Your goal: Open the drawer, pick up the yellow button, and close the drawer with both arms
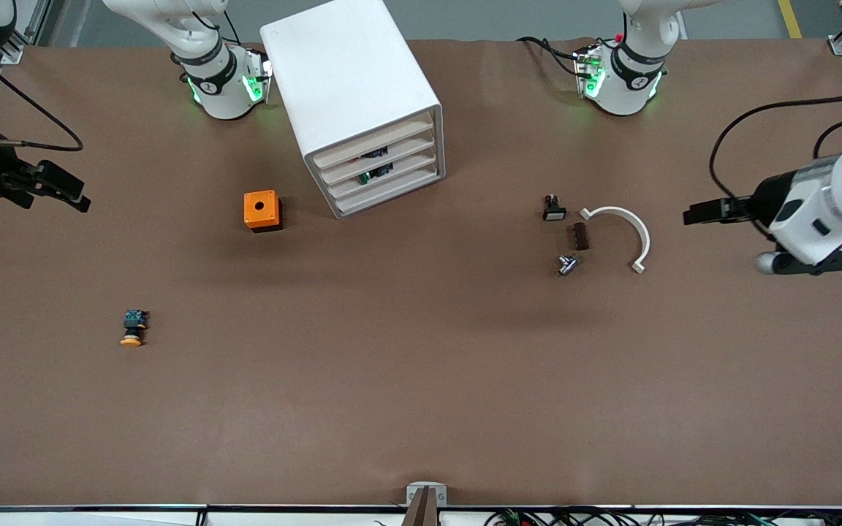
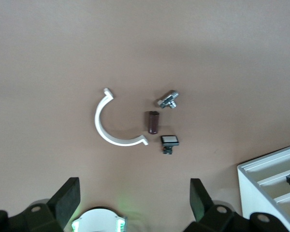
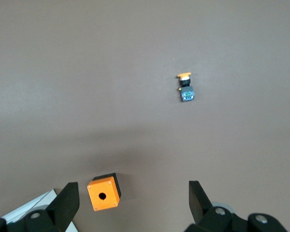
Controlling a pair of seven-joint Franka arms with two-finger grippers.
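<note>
The white cabinet [image 1: 351,88] stands at the table's middle, close to the robots' bases. Its uppermost drawer [image 1: 373,141] sits flush with the three below it. A corner of the cabinet shows in the left wrist view [image 2: 275,176]. The button [image 1: 133,328], orange cap and black-and-blue body, lies on its side on the bare table, nearer the front camera, toward the right arm's end. It also shows in the right wrist view [image 3: 185,87]. My right gripper [image 1: 70,191] is open and empty, up over the right arm's end of the table. My left gripper [image 1: 695,214] is open and empty over the left arm's end.
An orange cube with a hole [image 1: 262,210] sits beside the cabinet. Toward the left arm's end lie a black button with a white face [image 1: 554,210], a dark brown cylinder [image 1: 580,236], a metal bolt [image 1: 567,264] and a white curved clip [image 1: 626,230].
</note>
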